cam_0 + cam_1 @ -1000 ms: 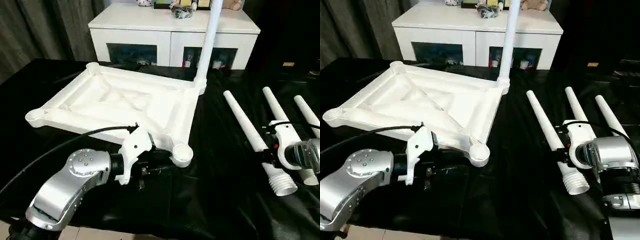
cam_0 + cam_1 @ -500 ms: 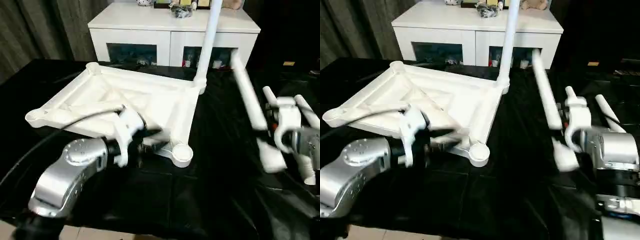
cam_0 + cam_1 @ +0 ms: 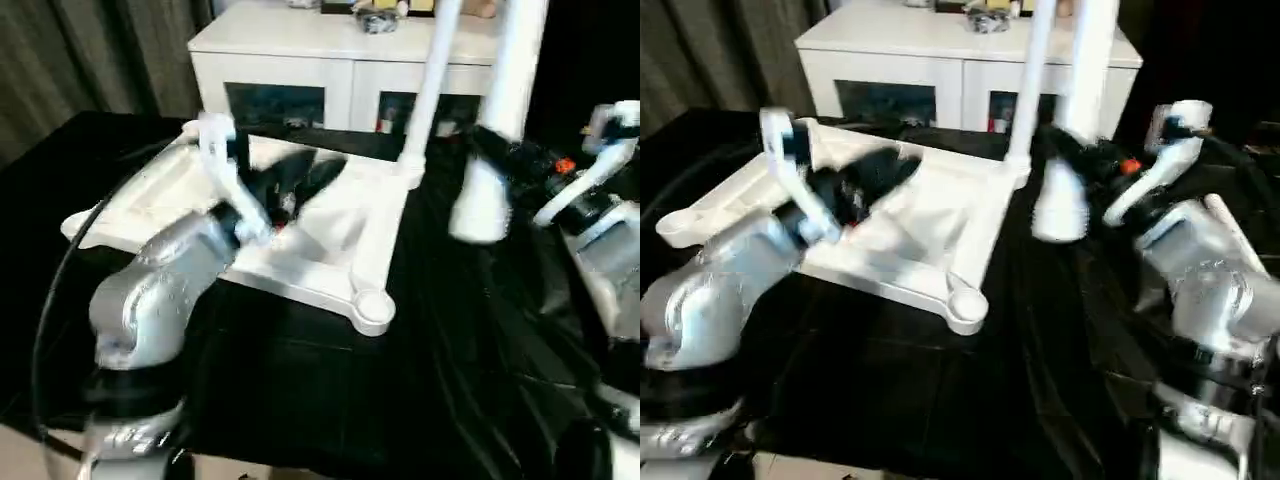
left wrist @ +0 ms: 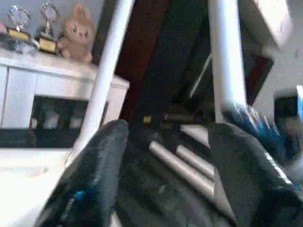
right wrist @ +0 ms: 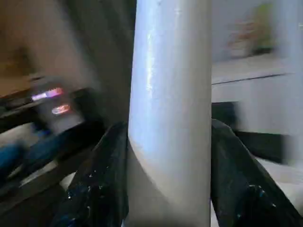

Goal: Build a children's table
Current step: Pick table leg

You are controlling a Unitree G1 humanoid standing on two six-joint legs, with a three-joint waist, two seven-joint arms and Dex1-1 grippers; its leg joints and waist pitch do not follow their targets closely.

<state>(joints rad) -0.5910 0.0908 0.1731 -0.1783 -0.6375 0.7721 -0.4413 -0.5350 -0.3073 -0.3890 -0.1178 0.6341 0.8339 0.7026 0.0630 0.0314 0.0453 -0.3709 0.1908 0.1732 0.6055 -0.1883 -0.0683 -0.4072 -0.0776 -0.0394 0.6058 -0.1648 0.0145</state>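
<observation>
The right gripper [image 5: 168, 184] has its two black fingers [image 5: 102, 179] clamped around a white leg [image 3: 495, 110], holding it upright in the air beside the upturned table top [image 3: 330, 235]. The left gripper [image 4: 165, 184] hangs spread and empty over that top, which lies ribbed side up on the black work table [image 3: 420, 400], one leg [image 3: 428, 90] standing in its far right corner socket.

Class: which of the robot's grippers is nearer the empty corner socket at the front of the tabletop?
Left. The left gripper hovers over the tabletop behind the socket; the right gripper holds a leg aloft, off to its side.
</observation>
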